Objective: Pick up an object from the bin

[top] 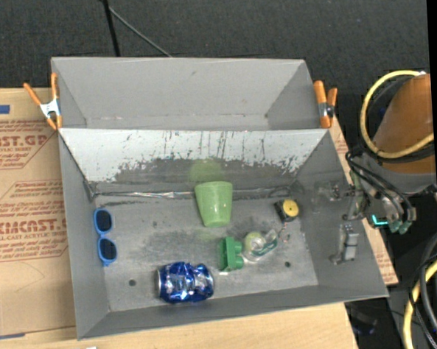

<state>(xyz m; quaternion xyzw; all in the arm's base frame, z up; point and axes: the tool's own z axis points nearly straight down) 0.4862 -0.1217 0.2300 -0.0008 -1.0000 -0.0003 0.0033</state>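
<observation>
We cannot tell how the jaws stand, so we should centre them over the nearby yellow round thing (289, 209) before descending.

Mid-bin, a light-green cup (214, 202); right of it, apart, a small yellow round thing (288, 209)

**Bin** (184, 91): plain mid-grey metal. Its rear slope is streaked with dark vertical scuffs, and its floor is mottled with paler wear.
**Cup** (214, 201): pale lime green, unpatterned.
**Sunglasses** (104, 234): bright blue frame with darker blue lenses.
**Crumpled can** (185, 283): glossy royal blue, broken by white and silvery glints.
**Block** (229, 253): solid mid-green.
**Round thing** (257, 243): clear to whitish, tinged green.
**Small disc** (289, 209): yellow with a black part.
**Claw** (346, 249): dull silver-grey.
**Arm cover** (414, 121): orange, ringed by yellow cable (372, 98).
**Worktop** (251, 338): pale wood tone.
</observation>
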